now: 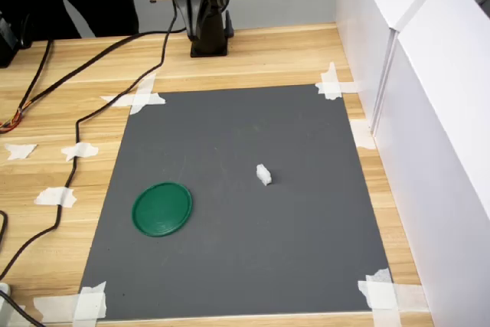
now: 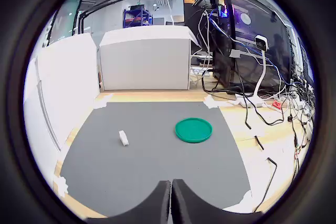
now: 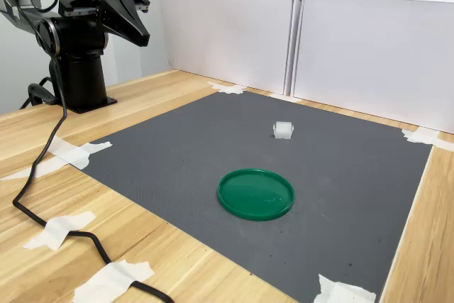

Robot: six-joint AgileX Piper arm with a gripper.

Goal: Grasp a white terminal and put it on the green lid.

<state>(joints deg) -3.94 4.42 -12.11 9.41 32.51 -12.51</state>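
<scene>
Nearest the lens in the wrist view are the two dark fingertips of the claw (image 2: 171, 203), pressed together with only a thin seam between them and nothing held. In the second exterior view the claw (image 3: 139, 35) hangs high beside the black arm base (image 3: 80, 79), well apart from everything on the mat.

A dark grey rectangular mat (image 1: 245, 266) lies on the light wooden tabletop (image 1: 268, 55), its corners fixed with white masking-tape pieces (image 1: 383, 292). On it sits the flat round dark-green plastic lid (image 1: 161, 208), rim up, toward the first exterior view's left and near the mat's front half. The tiny white plastic terminal block (image 1: 263, 174) rests on the mat near its middle, apart from the lid, to the lid's right and a little farther back in the first exterior view. In the second exterior view the terminal (image 3: 283, 129) lies beyond the lid (image 3: 255, 194).

White panels (image 1: 429, 112) stand along the first exterior view's right edge. A black cable (image 1: 92, 116) trails across the wood on the first exterior view's left.
</scene>
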